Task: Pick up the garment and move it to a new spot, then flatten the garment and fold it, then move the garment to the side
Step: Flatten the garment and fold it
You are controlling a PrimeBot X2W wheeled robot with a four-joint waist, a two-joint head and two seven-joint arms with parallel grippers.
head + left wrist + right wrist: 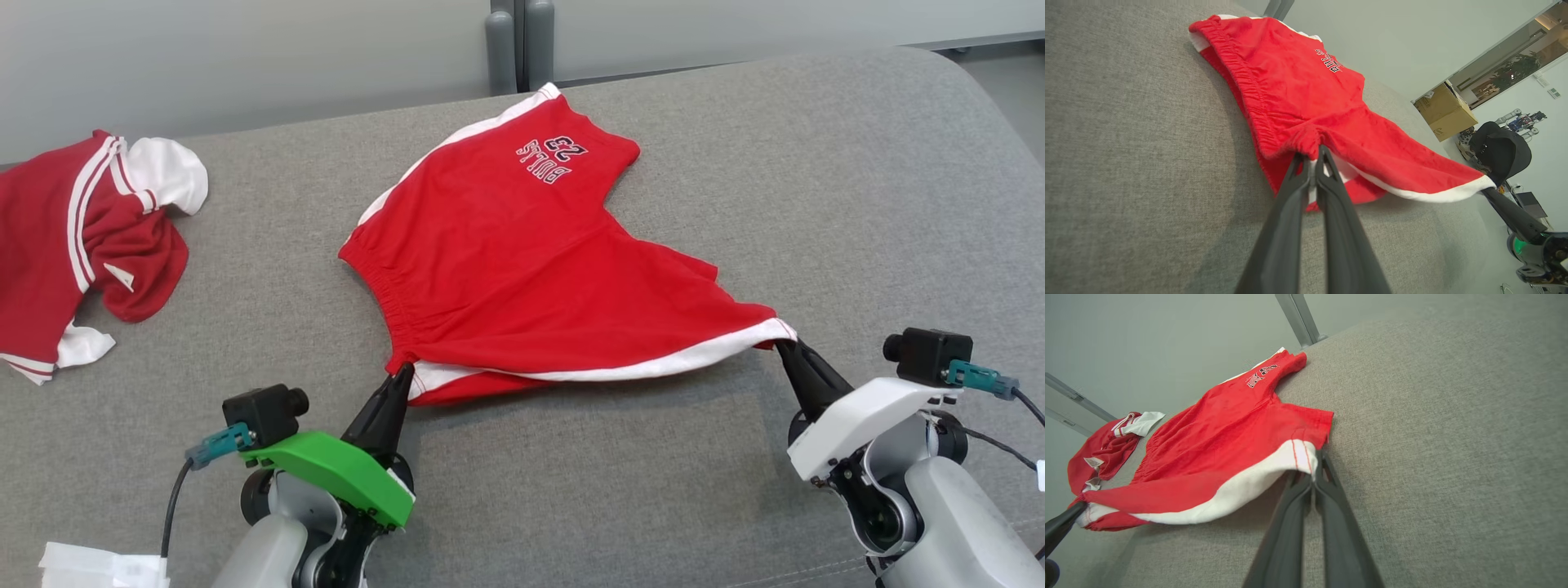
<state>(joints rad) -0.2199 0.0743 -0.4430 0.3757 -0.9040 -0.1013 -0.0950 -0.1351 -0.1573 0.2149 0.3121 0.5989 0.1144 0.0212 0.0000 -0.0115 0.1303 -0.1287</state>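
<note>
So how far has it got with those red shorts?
Early on. Grabbing looks done: the left gripper and right gripper are each pinched shut on a near corner of the red shorts, stretching that edge between them while the far part lies on the grey cushion. In hand: moving or spreading them. Yet to come: flattening, folding, setting them aside.

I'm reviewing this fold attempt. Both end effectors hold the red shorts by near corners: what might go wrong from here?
1. The left end effector and right end effector each pinch only a small corner of the red shorts; a pull may slip one free.
2. A lower layer sags under the near edge, so flattening may trap a crease.
3. The second garment lies to the left; moving that way might snag it.
</note>
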